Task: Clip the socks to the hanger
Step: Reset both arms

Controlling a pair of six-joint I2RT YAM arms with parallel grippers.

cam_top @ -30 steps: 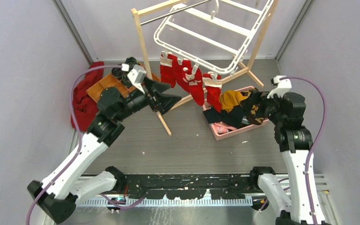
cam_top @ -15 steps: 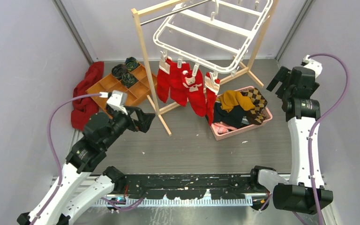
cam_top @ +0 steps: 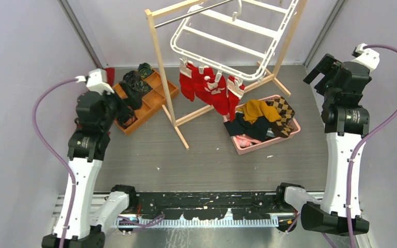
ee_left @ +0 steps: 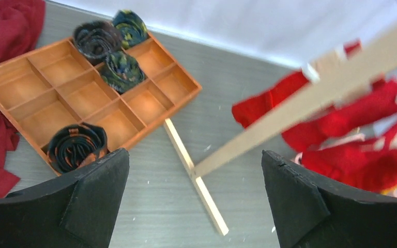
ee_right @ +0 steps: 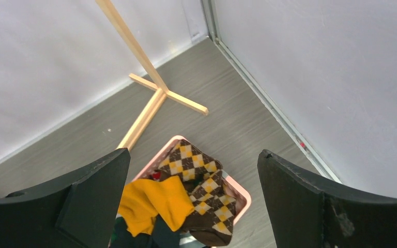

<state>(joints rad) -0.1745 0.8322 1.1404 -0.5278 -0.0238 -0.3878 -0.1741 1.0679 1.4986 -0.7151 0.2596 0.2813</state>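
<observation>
Both wide apart: L gripper (ee_left: 194,155), R gripper (ee_right: 194,152); socks (cam_top: 212,93) hang btwn, well clear.

**Three cameras, one rack in common**

Your top camera looks down from high behind the near edge over the whole table (cam_top: 201,160). Your left wrist camera sits nearer, facing the orange tray (ee_left: 10,88), wooden rack (ee_left: 310,103) and socks (ee_left: 356,121). Your right wrist camera looks down on the pink basket (ee_right: 244,196). All three share the rack.
</observation>
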